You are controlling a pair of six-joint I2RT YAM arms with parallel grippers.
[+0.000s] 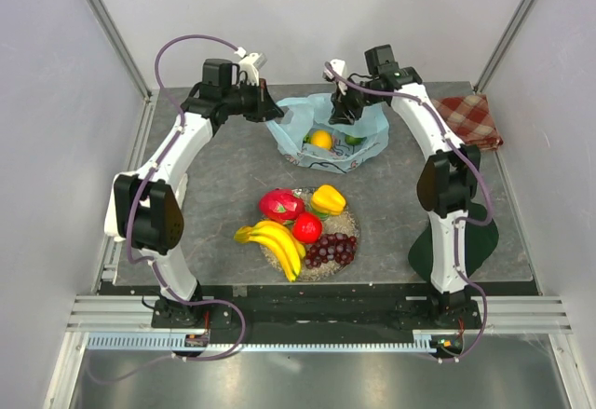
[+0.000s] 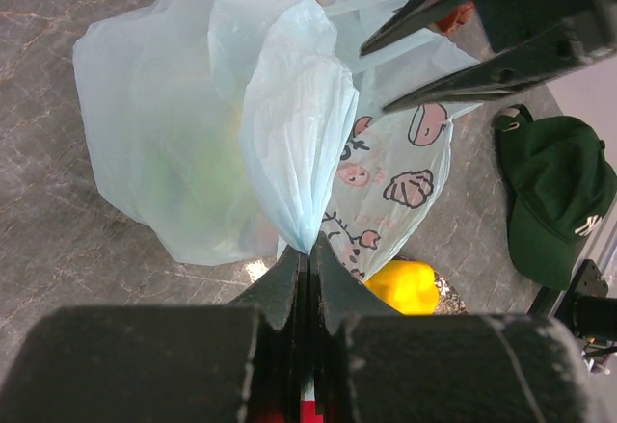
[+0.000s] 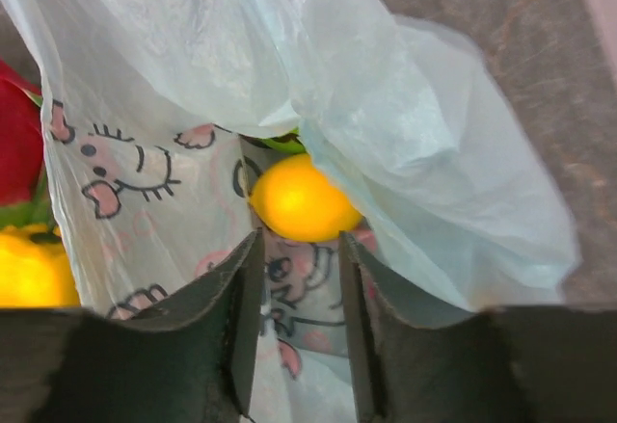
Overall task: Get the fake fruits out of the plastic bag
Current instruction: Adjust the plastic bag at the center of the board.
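The light blue plastic bag [image 1: 328, 134] lies open at the back middle of the table, with an orange-yellow fruit [image 1: 321, 139] and a green one [image 1: 354, 139] inside. My left gripper [image 1: 270, 109] is shut on the bag's left edge [image 2: 301, 168], pinching a fold. My right gripper [image 1: 346, 111] is open over the bag's mouth, its fingers just short of the orange-yellow fruit [image 3: 302, 198] and holding nothing. On a round mat [image 1: 346, 225] in front lie a banana bunch [image 1: 275, 243], dragon fruit [image 1: 280, 205], yellow pepper [image 1: 328, 199], red apple [image 1: 307, 227] and grapes [image 1: 331, 249].
A red checkered cloth [image 1: 473, 118] lies at the back right. A dark green cap [image 1: 484, 237] sits behind the right arm, also in the left wrist view [image 2: 559, 197]. White walls enclose the table on three sides.
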